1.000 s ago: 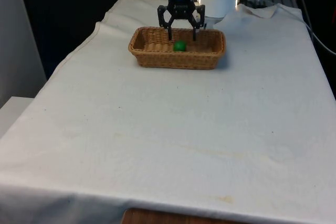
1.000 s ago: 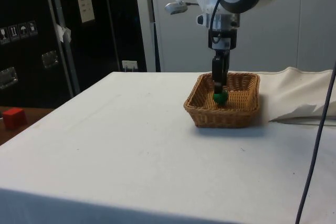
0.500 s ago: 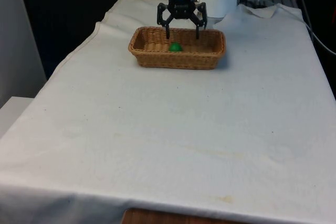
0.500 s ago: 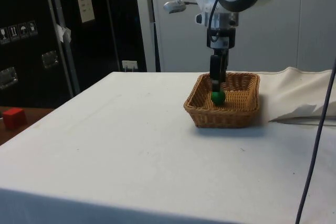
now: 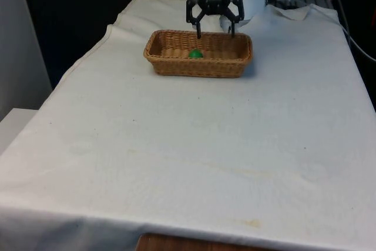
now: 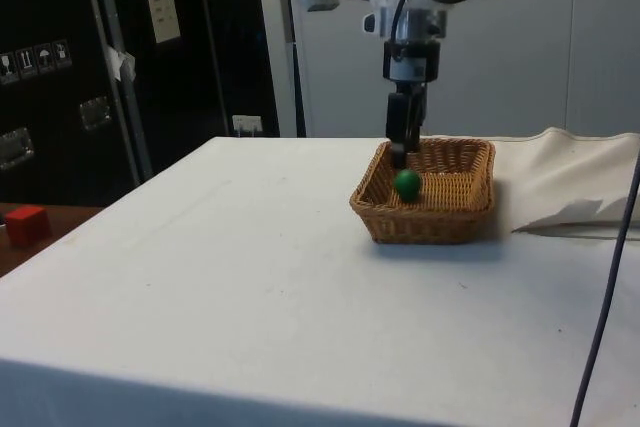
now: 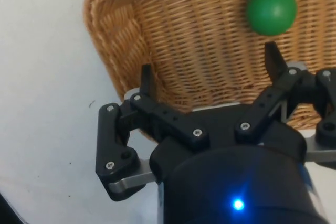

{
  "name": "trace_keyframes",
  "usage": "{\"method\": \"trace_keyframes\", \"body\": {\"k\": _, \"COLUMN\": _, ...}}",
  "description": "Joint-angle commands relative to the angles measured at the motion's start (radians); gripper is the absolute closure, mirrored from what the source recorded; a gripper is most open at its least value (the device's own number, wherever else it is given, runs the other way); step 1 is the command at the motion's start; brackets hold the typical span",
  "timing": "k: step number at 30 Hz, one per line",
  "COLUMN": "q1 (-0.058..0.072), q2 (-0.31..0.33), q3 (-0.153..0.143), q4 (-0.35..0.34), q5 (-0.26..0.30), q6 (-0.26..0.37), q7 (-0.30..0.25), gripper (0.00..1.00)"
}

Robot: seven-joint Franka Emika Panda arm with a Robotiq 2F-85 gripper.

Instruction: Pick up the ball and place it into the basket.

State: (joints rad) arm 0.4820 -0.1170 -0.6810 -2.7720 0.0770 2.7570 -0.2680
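Observation:
A green ball (image 5: 195, 53) (image 6: 407, 183) (image 7: 271, 9) lies loose on the floor of the wicker basket (image 5: 170, 64) (image 6: 425, 225) (image 7: 173, 40), near its middle. My black gripper (image 5: 215, 30) (image 6: 400, 152) (image 7: 209, 61) hangs open above the inside of the basket, a little towards the front view's right of the ball. Nothing is between its fingers. The ball sits clear of both fingertips in the wrist view.
The basket stands at the far end of the white-clothed table (image 5: 194, 139). Rumpled cloth (image 6: 580, 197) lies bunched beyond the basket. A small red block (image 6: 25, 224) sits off the table on a lower surface beside it.
The gripper has risen out of the basket and shifted towards the front view's right. The ball, released, has rolled slightly to the front view's left and rests on the basket floor.

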Motion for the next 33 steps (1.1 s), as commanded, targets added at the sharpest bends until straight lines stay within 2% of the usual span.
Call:
{"method": "trace_keyframes", "body": {"k": 1, "q1": -0.013, "q2": 0.009, "q3": 0.010, "q4": 0.014, "q5": -0.034, "q6": -0.012, "q7": 0.034, "gripper": 0.00}}
{"method": "trace_keyframes", "body": {"k": 4, "q1": -0.013, "q2": -0.004, "q3": 0.022, "q4": 0.017, "q5": -0.051, "q6": -0.021, "q7": 0.061, "gripper": 0.00}}
{"method": "trace_keyframes", "body": {"k": 5, "q1": -0.001, "q2": -0.014, "q3": 0.010, "q4": 0.001, "q5": -0.015, "q6": -0.008, "q7": 0.025, "gripper": 0.00}}
{"method": "trace_keyframes", "body": {"k": 6, "q1": -0.013, "q2": -0.007, "q3": 0.025, "q4": 0.017, "q5": -0.056, "q6": -0.023, "q7": 0.068, "gripper": 0.00}}
{"method": "trace_keyframes", "body": {"k": 7, "q1": -0.014, "q2": -0.010, "q3": 0.028, "q4": 0.017, "q5": -0.061, "q6": -0.024, "q7": 0.075, "gripper": 0.00}}
{"method": "trace_keyframes", "body": {"k": 13, "q1": -0.014, "q2": -0.032, "q3": 0.055, "q4": 0.031, "q5": -0.090, "q6": -0.043, "q7": 0.125, "gripper": 0.00}}
{"method": "trace_keyframes", "body": {"k": 14, "q1": -0.001, "q2": -0.043, "q3": 0.043, "q4": 0.016, "q5": -0.058, "q6": -0.031, "q7": 0.093, "gripper": 0.00}}
{"method": "trace_keyframes", "body": {"k": 15, "q1": -0.014, "q2": -0.034, "q3": 0.059, "q4": 0.033, "q5": -0.095, "q6": -0.045, "q7": 0.132, "gripper": 0.00}}
{"method": "trace_keyframes", "body": {"k": 20, "q1": -0.012, "q2": -0.047, "q3": 0.083, "q4": 0.052, "q5": -0.119, "q6": -0.067, "q7": 0.164, "gripper": 0.00}}
{"method": "trace_keyframes", "body": {"k": 24, "q1": -0.011, "q2": -0.051, "q3": 0.098, "q4": 0.067, "q5": -0.131, "q6": -0.080, "q7": 0.178, "gripper": 0.00}}
{"method": "trace_keyframes", "body": {"k": 25, "q1": -0.001, "q2": -0.062, "q3": 0.089, "q4": 0.058, "q5": -0.103, "q6": -0.074, "q7": 0.152, "gripper": 0.00}}
{"method": "trace_keyframes", "body": {"k": 26, "q1": -0.011, "q2": -0.052, "q3": 0.102, "q4": 0.070, "q5": -0.133, "q6": -0.083, "q7": 0.180, "gripper": 0.00}}
{"method": "trace_keyframes", "body": {"k": 32, "q1": -0.013, "q2": -0.052, "q3": 0.127, "q4": 0.097, "q5": -0.140, "q6": -0.102, "q7": 0.189, "gripper": 0.00}}
{"method": "trace_keyframes", "body": {"k": 33, "q1": -0.001, "q2": -0.064, "q3": 0.118, "q4": 0.089, "q5": -0.108, "q6": -0.099, "q7": 0.161, "gripper": 0.00}}
